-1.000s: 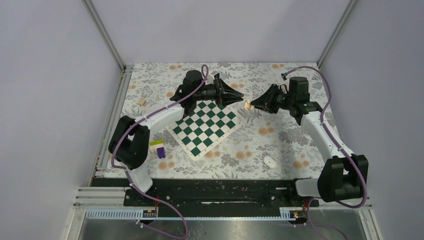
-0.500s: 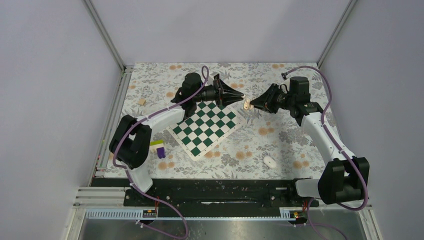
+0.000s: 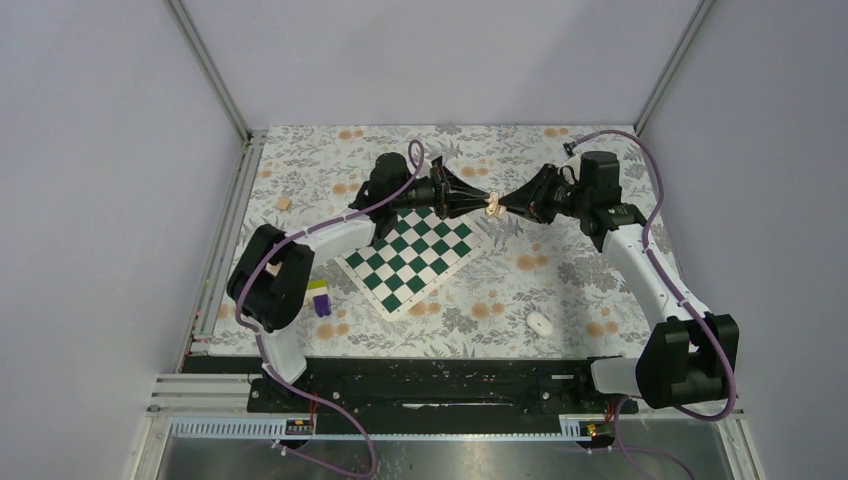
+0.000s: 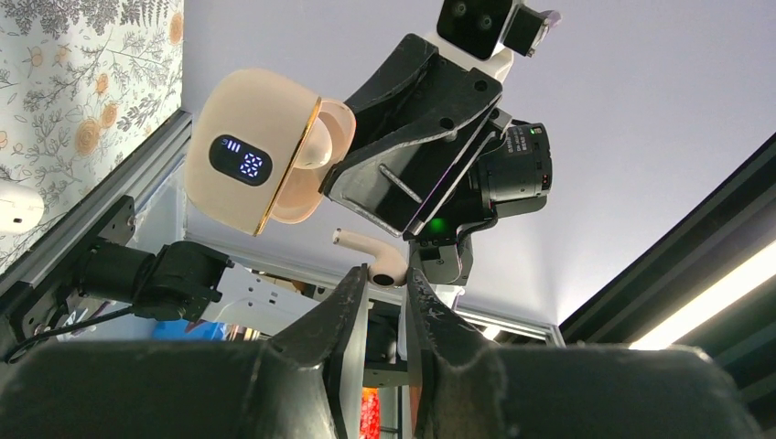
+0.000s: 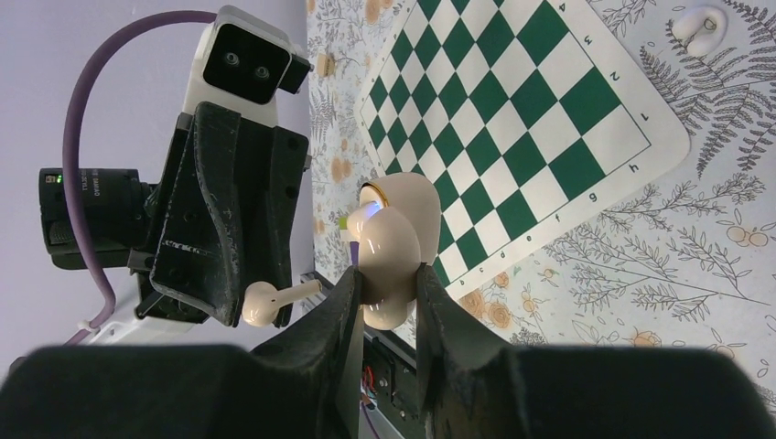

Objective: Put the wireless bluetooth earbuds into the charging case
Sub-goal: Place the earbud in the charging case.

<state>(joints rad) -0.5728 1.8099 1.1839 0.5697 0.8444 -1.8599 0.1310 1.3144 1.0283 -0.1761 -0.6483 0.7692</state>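
Here the left gripper point(image 4: 386, 276) is clamped on a white earbud point(image 4: 371, 254) (its stem pointing outward), raised just beside the open beige charging case point(image 5: 393, 233), which the right gripper point(image 5: 389, 276) pinches tight above the bench point(image 3: 580, 290), off the far corner of the chessboard point(image 3: 410, 255).

The charging case point(image 4: 245, 119) display shows two lit digits; the chessboard point(image 5: 512, 119) border carries small letters and numbers
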